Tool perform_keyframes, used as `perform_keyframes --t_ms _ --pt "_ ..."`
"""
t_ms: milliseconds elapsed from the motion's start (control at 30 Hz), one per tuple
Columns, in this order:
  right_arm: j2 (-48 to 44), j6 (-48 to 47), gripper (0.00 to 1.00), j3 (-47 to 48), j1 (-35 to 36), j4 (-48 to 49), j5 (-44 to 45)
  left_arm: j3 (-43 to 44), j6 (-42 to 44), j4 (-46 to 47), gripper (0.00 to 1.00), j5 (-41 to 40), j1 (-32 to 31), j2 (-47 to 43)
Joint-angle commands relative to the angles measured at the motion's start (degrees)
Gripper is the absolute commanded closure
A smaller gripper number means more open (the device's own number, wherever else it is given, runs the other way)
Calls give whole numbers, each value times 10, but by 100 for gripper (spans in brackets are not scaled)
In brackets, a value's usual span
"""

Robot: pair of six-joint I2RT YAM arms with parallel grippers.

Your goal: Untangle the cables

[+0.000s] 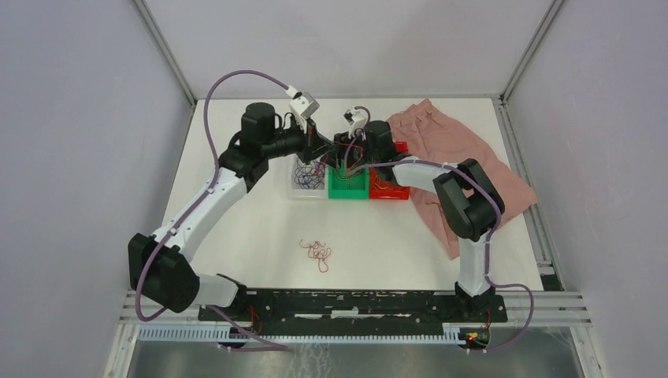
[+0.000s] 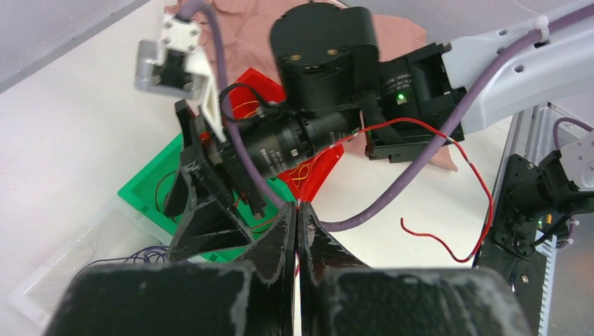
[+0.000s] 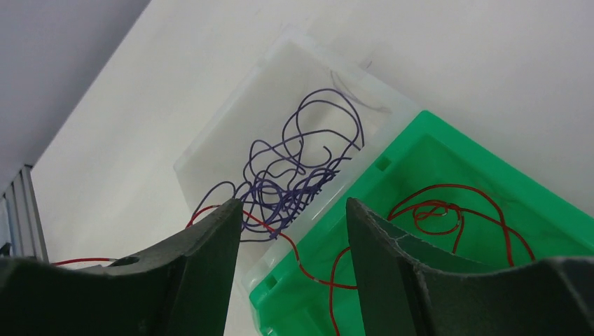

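**Above the bins, two grippers close together over the wires**

At the far middle of the white table three bins stand touching in a row: clear bin, green bin, red bin. A pink cloth spreads from behind the red bin out to the right rail. Grey walls and metal rails edge the table on the left, right and far sides. Open white surface lies between the bins and the arm bases, with one small loose tangle of reddish wire in it, well apart from everything.

Purple wires lie curled in the clear bin, red loops in the green one, orange wires in the red one.

The left arm slants from its near-left base to a bent elbow, its wrist turned right above the clear bin. Its left gripper is pressed tight together – pinching a red wire that arcs away in the air. The right arm folds its elbow over the cloth and reaches left. Its right gripper stands parted, holding nothing, over the edge shared by the clear and green bins – a red strand passes below its gap.
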Motion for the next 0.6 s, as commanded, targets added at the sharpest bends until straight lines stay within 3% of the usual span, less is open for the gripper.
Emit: perform_keyframes --t_ms 0,133,267,567 --pt "4 -92 39 82 15 -174 -33 -14 -20 42 97 41 2 -39" --pt "8 -137 42 120 27 -255 -11 -30 -26 49 97 46 3 -46" --pt "21 -153 53 148 35 -296 1 -36 -25 53 97 48 3 -49" --pt "51 -160 71 192 48 -331 37 -47 -35 65 97 54 2 -58"
